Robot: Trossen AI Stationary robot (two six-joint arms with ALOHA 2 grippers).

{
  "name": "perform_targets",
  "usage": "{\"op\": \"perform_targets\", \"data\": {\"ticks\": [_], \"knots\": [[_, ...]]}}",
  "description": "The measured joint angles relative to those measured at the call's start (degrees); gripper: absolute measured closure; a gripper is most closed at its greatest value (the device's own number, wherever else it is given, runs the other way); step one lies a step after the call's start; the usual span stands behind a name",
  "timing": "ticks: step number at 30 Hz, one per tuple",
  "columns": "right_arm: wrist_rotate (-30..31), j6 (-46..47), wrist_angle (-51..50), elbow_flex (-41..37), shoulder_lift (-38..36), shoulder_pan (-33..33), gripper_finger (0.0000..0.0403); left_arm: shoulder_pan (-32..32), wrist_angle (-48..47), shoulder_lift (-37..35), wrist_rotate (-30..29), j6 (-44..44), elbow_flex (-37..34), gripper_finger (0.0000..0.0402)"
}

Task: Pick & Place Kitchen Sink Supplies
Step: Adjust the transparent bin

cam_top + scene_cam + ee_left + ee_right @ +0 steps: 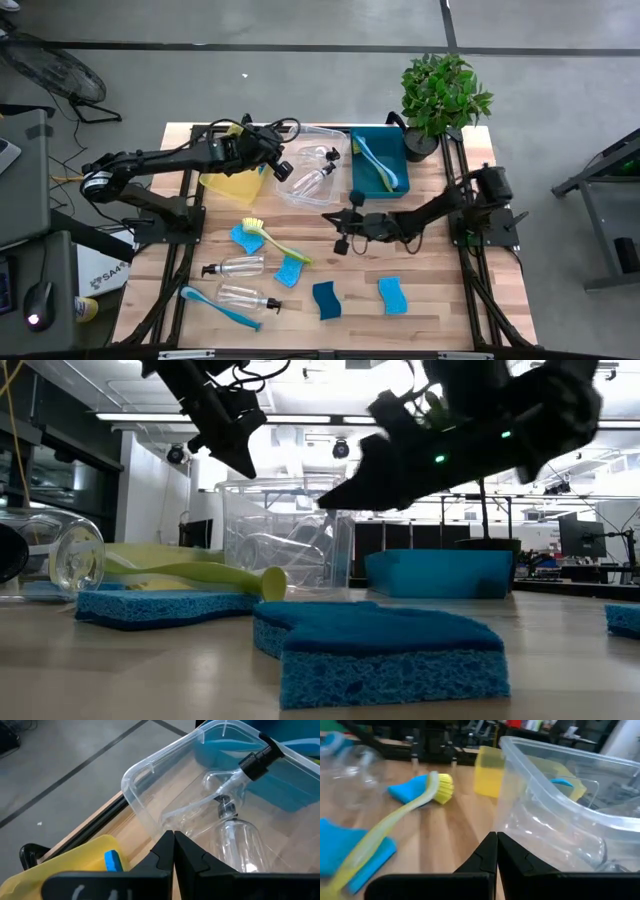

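Jaws pressed together and empty on both arms; clear bin (312, 165) holds bottles, teal bin (379, 163) two brushes, four sponges, two bottles, two brushes left lower-centre on desk (440, 290)

Robotics lab, open-plan workspace.
Beyond the left gripper (243, 460): ceiling strip lights (180, 417), desks with monitors (583, 538), bare concrete floor (300, 85).

Both arms are dark, near black, built of slim tubular links with blocky joints. The left arm (165, 160) has a white ring at its elbow joint and loose black cables looped at the wrist. The right arm (440, 208) shows small green lights on its wrist housing in the low view. Each gripper ends in two flat, pointed black fingers; screws are perhaps there, too blurred to tell.
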Motion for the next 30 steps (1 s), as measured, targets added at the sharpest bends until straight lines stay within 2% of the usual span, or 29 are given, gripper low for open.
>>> {"op": "perform_targets", "data": {"ticks": [5,13,25,30], "knots": [[3.7,1.0,-0.4,4.0,4.6,-1.5,0.0403,0.1,0.0,0.0,-0.1,-0.1,0.0,0.0401],[8.4,2.4,-4.2,5.5,5.5,-5.1,0.0403,0.1,-0.2,0.0,-0.1,-0.1,0.0,0.0401],[7.8,2.5,-6.7,5.6,5.5,-10.0,0.0403,0.1,-1.2,0.0,1.4,-0.5,0.0,0.0401],[5.3,3.7,-7.4,5.6,5.5,-10.3,0.0403,0.1,-3.3,0.0,1.5,-0.7,0.0,0.0401]]}}
